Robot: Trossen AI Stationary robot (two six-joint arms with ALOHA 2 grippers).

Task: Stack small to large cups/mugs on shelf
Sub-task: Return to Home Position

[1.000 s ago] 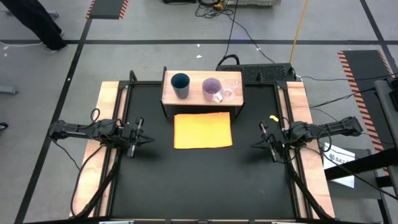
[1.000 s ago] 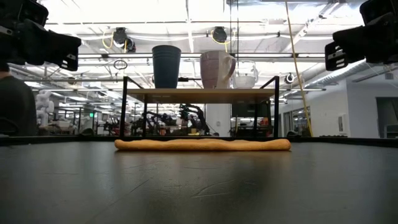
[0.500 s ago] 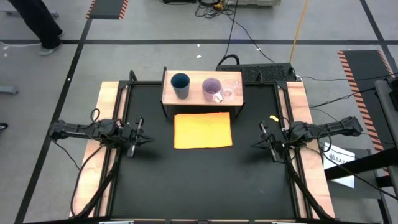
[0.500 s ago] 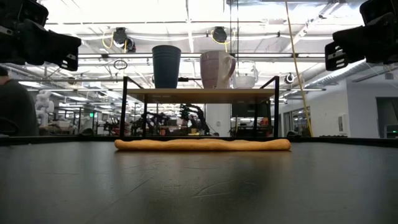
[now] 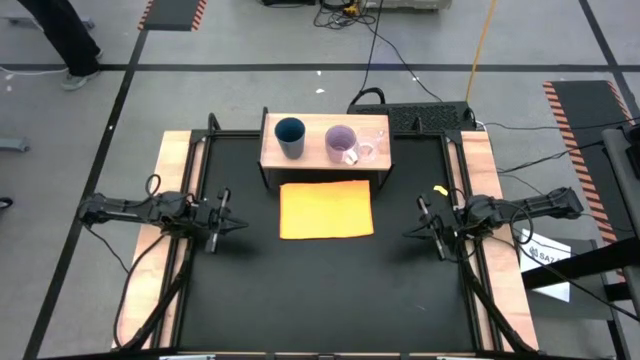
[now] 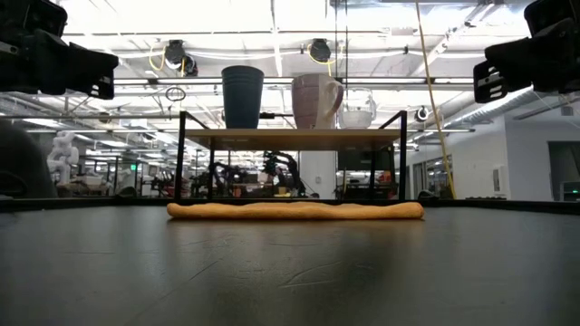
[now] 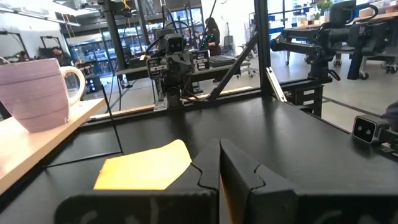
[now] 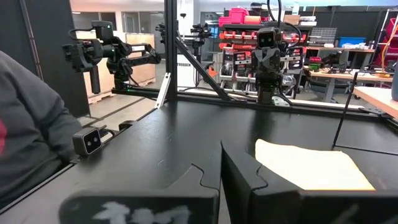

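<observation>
Shelf (image 5: pixel 314 157) at the tabletop (image 5: pixel 320 290) far edge carries a row, all upright: blue tumbler (image 5: pixel 290 136), lilac mug (image 5: pixel 341 143), clear cup (image 5: pixel 373 143). Left gripper (image 5: pixel 235 224) and right gripper (image 5: pixel 412 231) hang at opposite sides, well apart from the shelf, jaws closed on nothing.

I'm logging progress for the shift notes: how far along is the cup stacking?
Done: the dark blue tumbler, the lilac mug and the clear cup stand in a row on the shelf. In hand: nothing; the left gripper and right gripper are shut and empty, at opposite sides of the table. Left: seemingly nothing; all three cups are up.
</observation>
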